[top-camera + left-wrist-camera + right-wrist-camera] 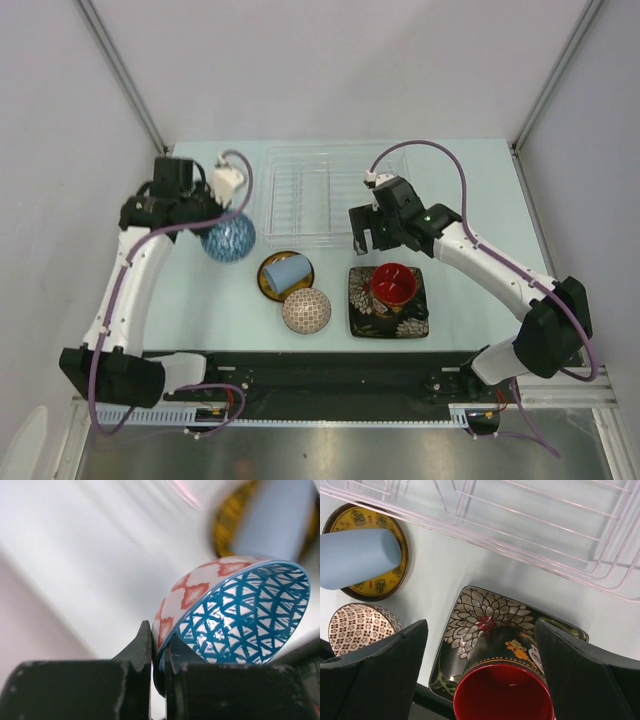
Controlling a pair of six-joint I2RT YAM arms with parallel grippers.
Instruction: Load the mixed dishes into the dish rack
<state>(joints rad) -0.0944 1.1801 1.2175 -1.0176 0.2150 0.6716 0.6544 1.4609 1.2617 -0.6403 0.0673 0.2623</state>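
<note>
left wrist: pale blue cup (282,517) + yellow plate (227,522) blurred, cropped top-right | blue patterned bowl (240,615) lower rim behind left gripper (158,632) | right wrist: red-inside mug (502,692) cropped at bottom | beige bowl (360,625) part-hidden by right gripper (481,625)

Left gripper (157,641) reaches forward, jaws pinched nearly together — right gripper (481,630) points down, jaws spread wide.

You can read no text, brand, number or sign in any view. The closest thing to writing is the ring of dark medallions (358,517) on the small yellow plate (395,575), just in front of the dish rack (485,539). Their marks are too small to make out as characters.
</note>
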